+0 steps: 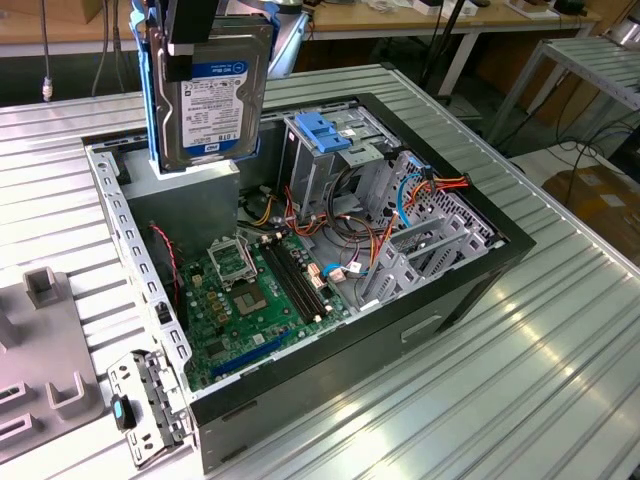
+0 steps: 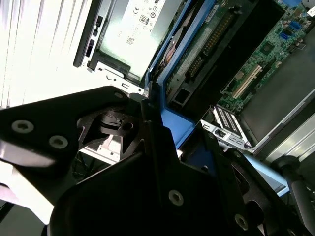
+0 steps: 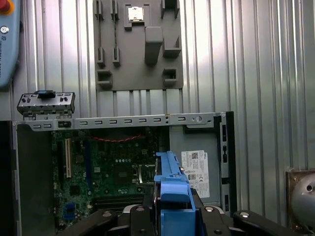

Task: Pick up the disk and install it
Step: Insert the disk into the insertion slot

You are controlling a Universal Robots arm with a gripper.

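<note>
Half the job looks done from my desk: the disk [image 1: 212, 95] is picked up and in the air, not yet in the case [image 1: 450, 290].

In the exterior view, the gripper [image 1: 190, 50] holds the disk upright by its top end with the jaws clamped on it. It hangs high over the case's far corner on the exterior view's left. The disk is a flat slab of dark metal edged in blue plastic, with a glossy white-and-blue label facing the camera. Lower down, toward the exterior view's right, stands the grey sheet-metal cage [image 1: 312, 172] with a blue latch [image 1: 322, 132] on top. I see no drive seated in it, so I judge that the install is all left to do. A green board [image 1: 245, 300] lies flat on the case floor with orange and red cables beside it. The case sits on a ribbed aluminium table [image 1: 520, 400].

In the second wrist view, the matte black gripper body crowds the foreground. The disk's blue frame [image 2: 172, 125] runs away from it edge-on, above a silver power unit [image 2: 140, 29] with a white sticker.

In the first wrist view, I look straight down past the blue frame [image 3: 172, 189] into the open case. Beyond the far wall of the case, a grey moulded plate [image 3: 142, 49] of blocky pegs and slots lies on the table.
</note>
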